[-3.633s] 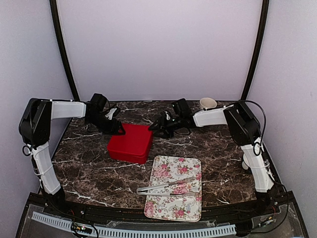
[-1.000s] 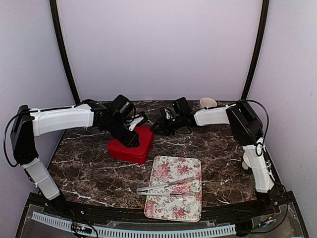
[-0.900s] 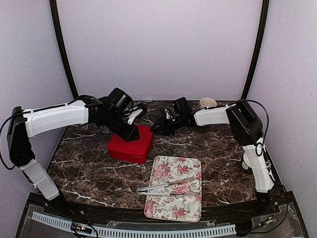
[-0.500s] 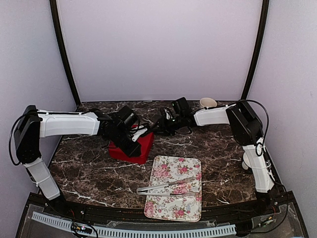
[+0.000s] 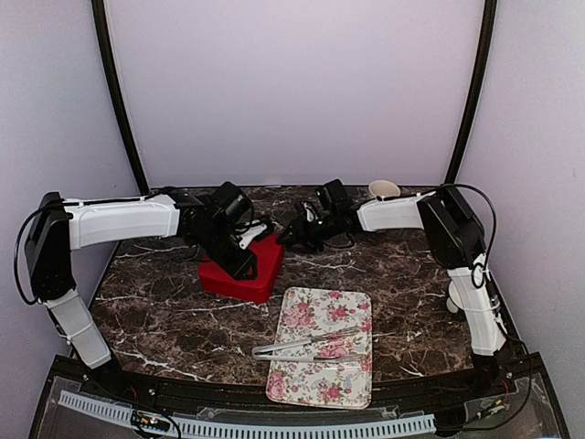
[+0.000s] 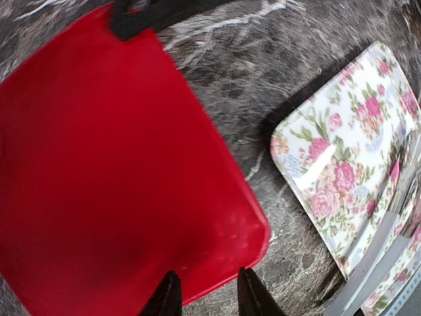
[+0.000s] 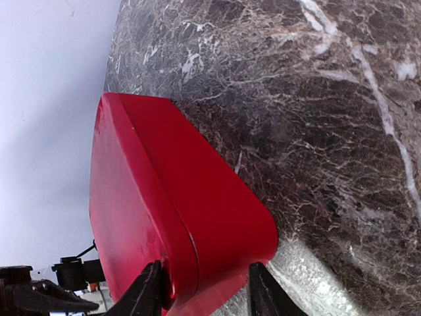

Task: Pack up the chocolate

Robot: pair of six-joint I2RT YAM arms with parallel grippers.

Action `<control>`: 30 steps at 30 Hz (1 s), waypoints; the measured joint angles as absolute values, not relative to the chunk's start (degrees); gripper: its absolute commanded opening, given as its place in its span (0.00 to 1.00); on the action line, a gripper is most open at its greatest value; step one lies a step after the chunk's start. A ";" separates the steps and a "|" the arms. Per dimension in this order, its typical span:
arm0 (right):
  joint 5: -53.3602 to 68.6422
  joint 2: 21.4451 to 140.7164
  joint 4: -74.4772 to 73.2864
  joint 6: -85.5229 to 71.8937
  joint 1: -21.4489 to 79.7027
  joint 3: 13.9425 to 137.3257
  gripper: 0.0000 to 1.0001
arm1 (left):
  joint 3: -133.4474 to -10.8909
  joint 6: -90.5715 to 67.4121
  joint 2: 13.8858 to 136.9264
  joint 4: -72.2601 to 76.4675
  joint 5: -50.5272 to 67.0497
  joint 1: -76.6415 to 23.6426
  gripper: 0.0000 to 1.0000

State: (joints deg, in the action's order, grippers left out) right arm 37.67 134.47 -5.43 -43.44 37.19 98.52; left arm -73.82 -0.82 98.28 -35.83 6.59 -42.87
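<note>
Flanking the closed red box (image 5: 239, 270) from above, the left gripper (image 5: 247, 247) and right gripper (image 5: 291, 234) seem placed so it is steadied while opened. In the left wrist view the fingers (image 6: 168, 299) hover above its lid; it is not clamped by them. Only in the right wrist view is the lid seam (image 7: 187, 243) shown, with the corner pinched. No chocolate is seen.

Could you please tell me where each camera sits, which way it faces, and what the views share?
Top external: above and behind the bases, looking down on the marble table, the left arm, the right arm and the floral tray.
Left wrist: on the left arm, looking down past the left gripper at the red box and the tray beside it.
Right wrist: low, looking along the table past the right gripper at the box's corner.
Shared: all show the red box; top and left wrist show the tray.
</note>
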 measured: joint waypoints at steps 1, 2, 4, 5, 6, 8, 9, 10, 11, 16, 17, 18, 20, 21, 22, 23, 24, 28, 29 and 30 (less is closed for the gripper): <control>37.67 134.47 -6.04 -43.27 37.21 98.59 0.53 | -73.73 -1.45 97.82 -35.86 6.59 -41.85 0.41; 37.67 134.45 -6.39 -43.13 37.23 98.63 0.56 | -73.41 -1.98 97.21 -35.79 6.66 -40.77 0.45; 37.69 134.43 -6.94 -42.83 37.23 98.63 0.62 | -71.70 -3.86 94.59 -35.35 7.09 -38.06 0.51; 37.71 134.41 -7.01 -42.65 37.19 98.63 0.65 | -70.52 -4.95 92.86 -35.20 7.35 -36.75 0.55; 37.69 134.39 -7.09 -42.68 37.17 98.61 0.67 | -69.38 -5.74 91.24 -34.85 7.60 -35.73 0.59; 37.89 134.37 -7.16 -42.04 37.08 98.63 0.70 | -65.78 -7.86 86.78 -33.74 7.66 -33.43 0.64; 37.91 134.37 -7.33 -41.80 37.08 98.78 0.71 | -63.86 -9.06 84.62 -33.23 7.70 -32.86 0.65; 37.89 134.37 -7.53 -41.67 37.08 99.02 0.72 | -61.67 -10.50 82.39 -32.60 8.01 -32.64 0.65; 37.87 134.37 -8.14 -41.21 37.08 99.70 0.72 | -59.37 -12.08 80.38 -31.88 8.51 -32.62 0.65; 37.47 134.98 -10.52 -38.92 37.06 107.18 0.73 | -47.70 -20.88 73.97 -27.57 11.55 -32.67 0.68; 37.50 135.41 -10.44 -38.52 37.06 108.99 0.73 | -45.63 -22.83 73.19 -26.35 11.90 -32.64 0.69; 37.65 135.83 -10.22 -38.26 37.08 110.34 0.71 | -43.77 -24.77 72.44 -24.99 12.29 -32.58 0.69; 38.39 136.64 -9.45 -38.19 37.08 111.96 0.69 | -40.73 -28.58 71.16 -22.00 13.19 -32.12 0.70; 39.05 137.19 -8.91 -38.33 37.08 112.38 0.67 | -39.55 -30.02 70.78 -20.10 13.74 -31.66 0.70; 39.68 137.82 -8.54 -38.48 37.12 112.66 0.66 | -38.70 -31.57 70.72 -18.52 14.17 -31.20 0.70; 40.18 138.32 -8.21 -38.50 37.17 112.68 0.65 | -37.91 -33.26 70.81 -16.58 14.66 -30.59 0.70; 40.91 139.13 -7.97 -38.89 37.26 112.66 0.64 | -37.23 -34.33 71.02 -14.68 15.22 -29.95 0.70; 42.24 140.27 -6.55 -39.55 37.89 110.74 0.60 | -36.23 -38.48 73.47 -7.62 17.54 -27.42 0.70; 42.52 140.27 -5.93 -39.59 37.98 110.19 0.59 | -36.27 -38.85 74.61 -6.02 18.09 -26.83 0.70; 42.81 140.25 -4.95 -39.77 38.09 109.45 0.58 | -36.36 -39.22 75.75 -4.78 18.55 -26.20 0.70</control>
